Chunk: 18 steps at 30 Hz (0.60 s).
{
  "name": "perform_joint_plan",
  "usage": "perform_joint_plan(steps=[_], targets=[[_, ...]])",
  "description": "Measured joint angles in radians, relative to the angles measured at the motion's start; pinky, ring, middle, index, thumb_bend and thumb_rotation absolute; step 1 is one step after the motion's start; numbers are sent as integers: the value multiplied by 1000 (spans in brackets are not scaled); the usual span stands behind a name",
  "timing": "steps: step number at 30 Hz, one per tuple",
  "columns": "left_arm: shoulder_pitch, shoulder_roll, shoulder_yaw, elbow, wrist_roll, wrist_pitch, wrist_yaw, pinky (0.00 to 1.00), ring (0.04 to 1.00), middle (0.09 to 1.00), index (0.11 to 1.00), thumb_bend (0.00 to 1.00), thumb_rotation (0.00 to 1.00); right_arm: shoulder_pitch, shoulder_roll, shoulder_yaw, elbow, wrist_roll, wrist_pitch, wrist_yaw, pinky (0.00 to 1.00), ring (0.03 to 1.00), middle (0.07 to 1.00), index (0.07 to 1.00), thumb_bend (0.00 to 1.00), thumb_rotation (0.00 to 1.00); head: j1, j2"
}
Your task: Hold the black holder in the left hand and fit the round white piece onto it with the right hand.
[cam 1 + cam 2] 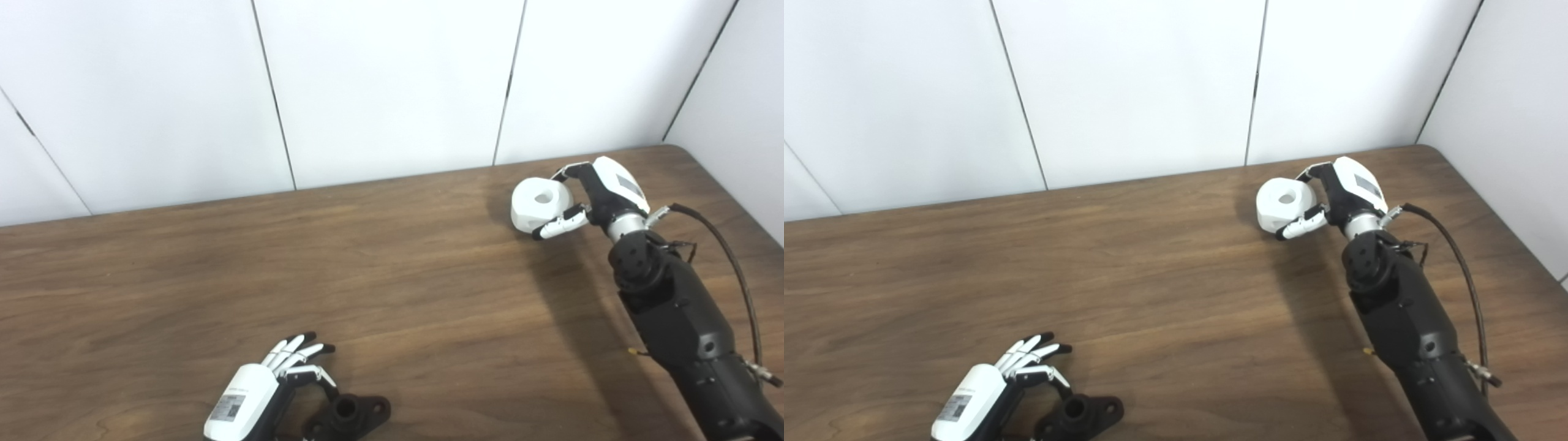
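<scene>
On the brown wood-grain table (380, 275), the right hand (603, 196) at the far right pinches the round white plastic piece (541, 204) ready for carrying, while the left hand (263, 383) holds the black flanged holder (349, 416) at the near edge.

Round white piece (541, 204) far right; black holder (347, 416) in left hand at near edge.
</scene>
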Motion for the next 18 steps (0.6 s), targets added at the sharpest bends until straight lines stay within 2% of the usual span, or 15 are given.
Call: perform_joint_plan(steps=[3,8,14,18], targets=[[0,0,0,-1,0,0,0,934,938,853,489,512,48,26,-5,21,-50,-21,5,7,914,913,814,486,521,133,34,11],[0,0,-2,-16,37,4,-2,918,919,849,489,512,52,83,-14,64,-215,-58,15,54,931,908,802,484,524,134,89,35],[6,-5,-7,-84,59,88,-79,931,931,859,490,511,60,162,-17,68,-410,-71,42,129,916,900,804,484,524,133,212,83],[8,-8,-12,-115,80,129,-109,925,927,854,491,512,63,201,-5,71,-530,-78,75,197,918,899,804,484,523,132,258,104]])
